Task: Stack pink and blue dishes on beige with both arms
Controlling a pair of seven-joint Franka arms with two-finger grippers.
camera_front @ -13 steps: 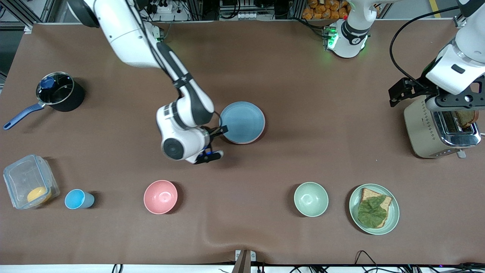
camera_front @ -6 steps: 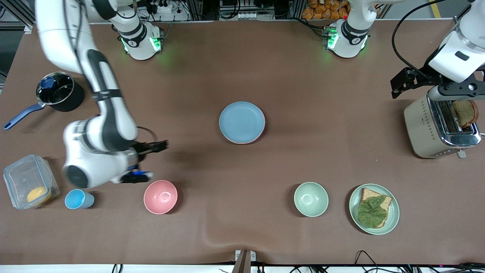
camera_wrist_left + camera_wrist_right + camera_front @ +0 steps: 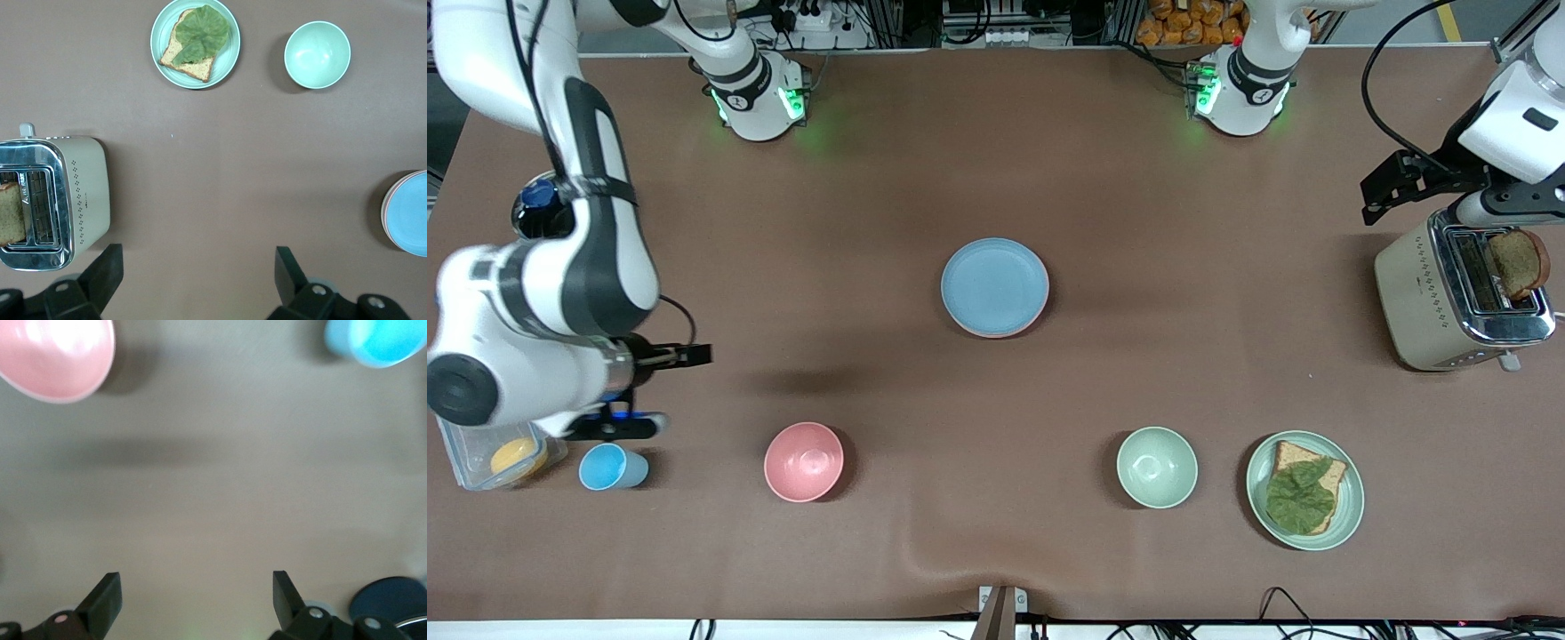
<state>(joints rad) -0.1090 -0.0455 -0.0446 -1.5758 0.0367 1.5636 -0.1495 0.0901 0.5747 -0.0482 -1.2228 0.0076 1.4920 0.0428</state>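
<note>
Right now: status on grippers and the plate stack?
Right gripper open, empty, near the blue cup. Left gripper open, over the toaster. Blue plate tops stack, pink rim beneath. Nothing in the way.

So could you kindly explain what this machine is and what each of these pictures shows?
Two white robot arms work at a brown table. One picture looks down from a high camera facing them; the other two come from cameras on their wrists. The right gripper is open and empty above the blue cup, near the pink bowl. The left gripper is open and empty over the toaster. Mid-table, the blue plate tops a stack; a pink rim peeks out beneath.
</note>
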